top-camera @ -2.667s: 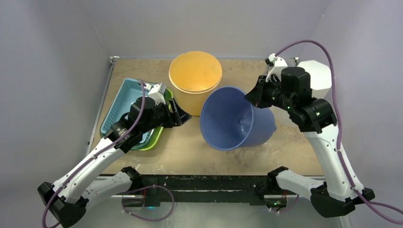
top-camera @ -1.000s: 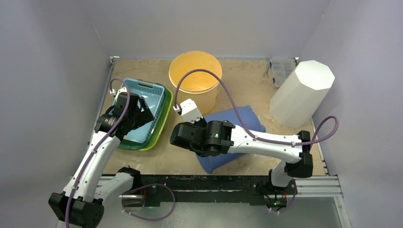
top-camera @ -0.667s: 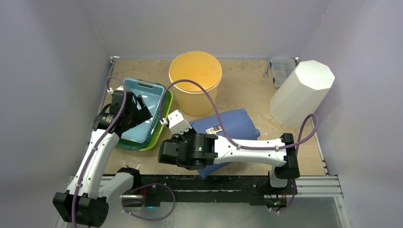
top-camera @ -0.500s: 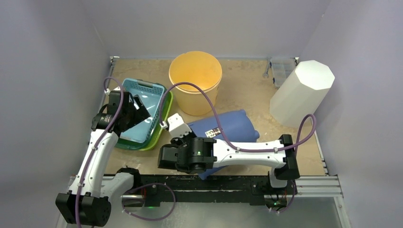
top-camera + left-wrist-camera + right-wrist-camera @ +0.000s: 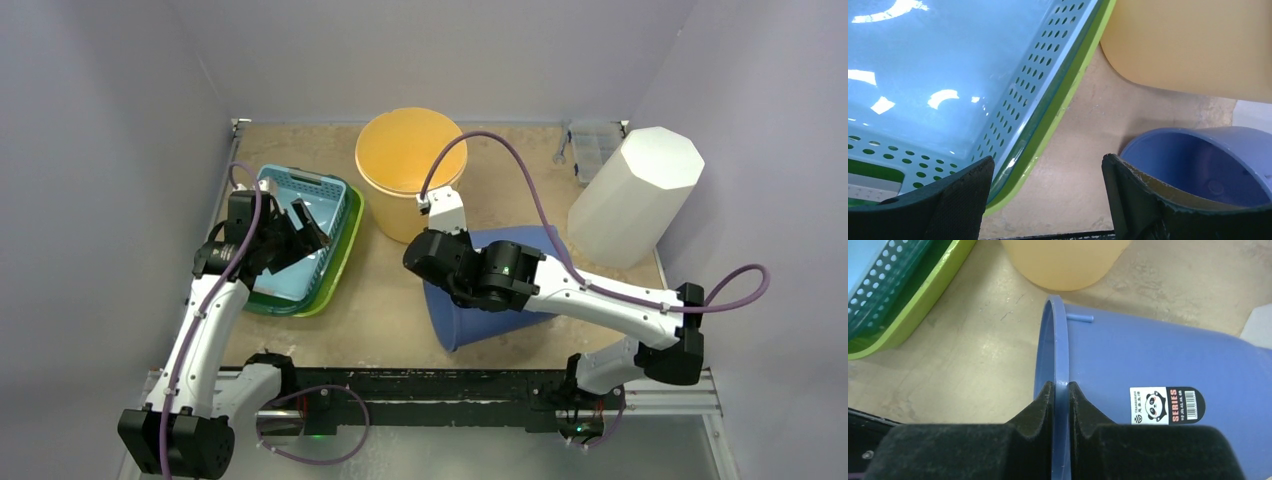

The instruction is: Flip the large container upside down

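The large container, a blue bucket [image 5: 490,322] with a panda sticker, lies tilted on its side in the middle of the table, mouth toward the front left. My right gripper [image 5: 1060,385] is shut on its rim, one finger inside and one outside; in the top view the right gripper [image 5: 432,285] sits at the bucket's left edge. My left gripper [image 5: 308,228] hovers open over the blue basket's right side, apart from the bucket. In the left wrist view the left gripper [image 5: 1048,162] holds nothing, and the bucket's mouth [image 5: 1208,165] shows at the lower right.
An orange bucket [image 5: 410,160] stands upright just behind the blue one. A blue perforated basket [image 5: 300,182] sits in a green tray [image 5: 345,250] at the left. A tall white octagonal container [image 5: 630,195] and a clear box [image 5: 590,140] stand at the back right.
The right arm has swung from the front left back toward the middle, carrying the bucket's rim with it and turning the bucket. The left arm has stayed over the basket.
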Available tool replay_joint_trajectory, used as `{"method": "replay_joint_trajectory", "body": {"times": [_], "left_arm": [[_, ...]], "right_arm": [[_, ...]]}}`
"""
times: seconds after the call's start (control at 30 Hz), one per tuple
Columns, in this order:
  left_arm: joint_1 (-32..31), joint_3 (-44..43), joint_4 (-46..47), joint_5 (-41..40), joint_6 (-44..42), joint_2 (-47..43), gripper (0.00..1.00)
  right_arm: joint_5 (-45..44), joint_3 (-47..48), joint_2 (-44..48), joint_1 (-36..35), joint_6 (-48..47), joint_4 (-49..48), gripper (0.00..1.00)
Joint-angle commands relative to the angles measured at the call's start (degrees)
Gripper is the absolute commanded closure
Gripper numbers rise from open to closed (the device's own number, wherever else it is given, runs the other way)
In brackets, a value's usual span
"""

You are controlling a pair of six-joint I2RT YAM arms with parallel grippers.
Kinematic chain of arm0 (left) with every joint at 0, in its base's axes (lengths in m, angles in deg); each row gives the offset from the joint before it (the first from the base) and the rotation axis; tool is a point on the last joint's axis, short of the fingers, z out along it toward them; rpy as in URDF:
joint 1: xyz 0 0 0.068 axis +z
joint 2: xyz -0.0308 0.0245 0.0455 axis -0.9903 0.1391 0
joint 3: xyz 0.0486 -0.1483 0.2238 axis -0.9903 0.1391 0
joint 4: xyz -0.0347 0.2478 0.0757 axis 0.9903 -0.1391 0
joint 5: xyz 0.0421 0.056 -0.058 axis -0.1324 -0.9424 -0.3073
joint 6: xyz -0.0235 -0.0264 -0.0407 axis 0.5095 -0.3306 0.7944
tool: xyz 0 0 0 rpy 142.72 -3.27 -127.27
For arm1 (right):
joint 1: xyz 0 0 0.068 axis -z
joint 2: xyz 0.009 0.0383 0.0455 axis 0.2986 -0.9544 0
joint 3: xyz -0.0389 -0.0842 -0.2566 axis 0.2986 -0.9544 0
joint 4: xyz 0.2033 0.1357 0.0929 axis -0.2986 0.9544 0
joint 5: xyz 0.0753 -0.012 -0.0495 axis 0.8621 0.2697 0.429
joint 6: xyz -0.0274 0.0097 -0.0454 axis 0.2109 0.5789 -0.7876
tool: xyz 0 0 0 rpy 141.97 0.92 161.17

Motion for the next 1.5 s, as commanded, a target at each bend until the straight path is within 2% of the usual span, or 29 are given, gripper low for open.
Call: {"method": "replay_joint_trajectory", "body": {"times": [0.0,0.13,0.3,0.63,0.83,0.97,1.1,1.23,1.3,1.4,1.43,1.47], "left_arm": [[0.2,0.7,3.4,3.6,-0.5,-1.4,0.22],[0.3,0.6,3.2,3.6,-0.5,-1.3,0.23],[0.2,0.1,1.3,0.0,0.0,-1.1,0.23],[0.3,1.2,1.4,-3.0,2.4,-0.4,0.23],[0.3,0.9,1.0,-4.2,2.7,-0.4,0.23],[0.2,0.7,0.7,-4.9,2.9,-1.1,0.23],[0.2,1.1,1.3,-3.3,2.8,-0.9,0.23],[0.3,2.1,2.8,-0.6,3.0,-0.8,0.24],[0.3,2.3,3.3,0.3,3.1,-0.8,0.24],[0.2,2.3,3.7,1.7,3.0,-0.5,0.24],[0.3,2.2,3.7,2.0,2.8,-0.4,0.24],[0.2,2.1,3.6,2.3,2.7,-0.4,0.24]], "right_arm": [[-1.0,1.3,-1.1,-0.1,-8.7,-4.5,1.0],[-6.1,4.8,-8.0,-2.9,-4.9,0.9,1.0],[-11.5,11.9,-17.0,-8.4,5.2,14.0,1.0],[-17.2,17.0,-22.7,-14.5,12.0,20.0,1.0],[-16.5,19.4,-27.3,-17.4,11.6,20.3,1.0],[-14.4,18.4,-27.2,-17.6,12.4,20.9,1.0],[-10.8,12.2,-20.0,-16.2,8.5,13.0,1.0],[-1.6,4.8,-10.3,-12.9,-1.1,-2.7,1.0],[4.0,1.7,-5.5,-9.7,-2.4,-8.5,1.0],[13.4,-1.5,-1.6,-2.7,-1.9,-11.2,1.0],[15.2,-2.3,-0.9,-1.3,-2.0,-11.5,0.97],[15.2,-2.5,-0.4,-0.7,-2.4,-11.3,0.88]]}}
